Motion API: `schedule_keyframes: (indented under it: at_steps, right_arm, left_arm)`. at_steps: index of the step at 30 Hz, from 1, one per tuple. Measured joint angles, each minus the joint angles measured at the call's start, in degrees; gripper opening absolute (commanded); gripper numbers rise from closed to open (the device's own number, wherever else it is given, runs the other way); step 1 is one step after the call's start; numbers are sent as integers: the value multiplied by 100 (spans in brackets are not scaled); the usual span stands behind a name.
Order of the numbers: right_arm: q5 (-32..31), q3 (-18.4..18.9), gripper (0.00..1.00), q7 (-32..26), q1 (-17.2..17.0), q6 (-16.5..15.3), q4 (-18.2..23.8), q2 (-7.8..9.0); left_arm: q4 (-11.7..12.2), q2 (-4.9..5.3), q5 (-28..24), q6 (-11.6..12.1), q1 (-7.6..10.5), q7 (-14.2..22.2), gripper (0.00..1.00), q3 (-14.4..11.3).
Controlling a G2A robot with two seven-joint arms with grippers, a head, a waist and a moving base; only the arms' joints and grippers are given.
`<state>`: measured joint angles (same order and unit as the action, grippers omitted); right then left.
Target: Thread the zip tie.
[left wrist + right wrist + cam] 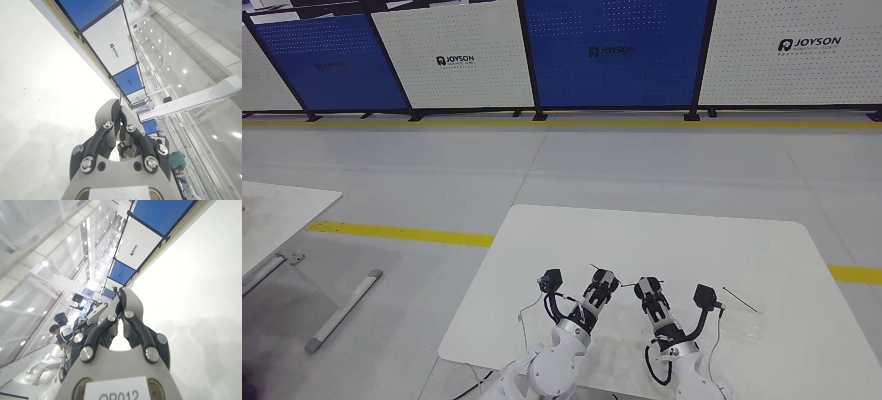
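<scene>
While clenched shut, gripped the zip tie [120,99] at the left end effector [120,113], with a thin black tail [119,88] standing straight out past the tips. Gripped likewise at the right end effector [121,298], also clamped, a short black stub ending in what looked like the blocky head [115,288]. Could not tell for certain whether both ends belonged to one strap, but judged so. Seen from above, hung near each other over the near half of the table [662,240], tips angled inward, not touching. Noted a loose tie [740,298] lying on the table well off to the right, untouched. Judged the step as lining up before insertion: both ends grasped, tail not yet through the head. Called, next, for turning the head so its slot faced the tail, then bringing the tip in along that axis, slowly and with small corrections. Expected the thin strap to flex under any sideways push, so risked a bent tip or a pass beside the slot instead of through it.
</scene>
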<state>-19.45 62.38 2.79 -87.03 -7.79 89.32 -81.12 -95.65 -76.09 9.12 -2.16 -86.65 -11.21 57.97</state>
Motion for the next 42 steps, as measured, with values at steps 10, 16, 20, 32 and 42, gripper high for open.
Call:
schedule_keyframes:
  at_steps: [10,16,20,32,42]
  right_arm:
    - [11,60,0,21,-43,15,10,5]
    - [8,65,0,41,-53,44,22,1]
    - [5,63,0,42,-53,57,20,-2]
    - [7,52,0,54,-64,58,15,-11]
    - [-4,53,0,23,-64,57,12,-14]
  left_arm:
    - [42,-4,170,-5,-22,49,27,-16]
    - [28,5,488,0,-73,99,28,-96]
    - [20,6,584,16,-95,88,29,-112]
    - [31,-3,631,56,-115,97,7,-108]
    - [14,-8,625,83,-129,133,0,-85]
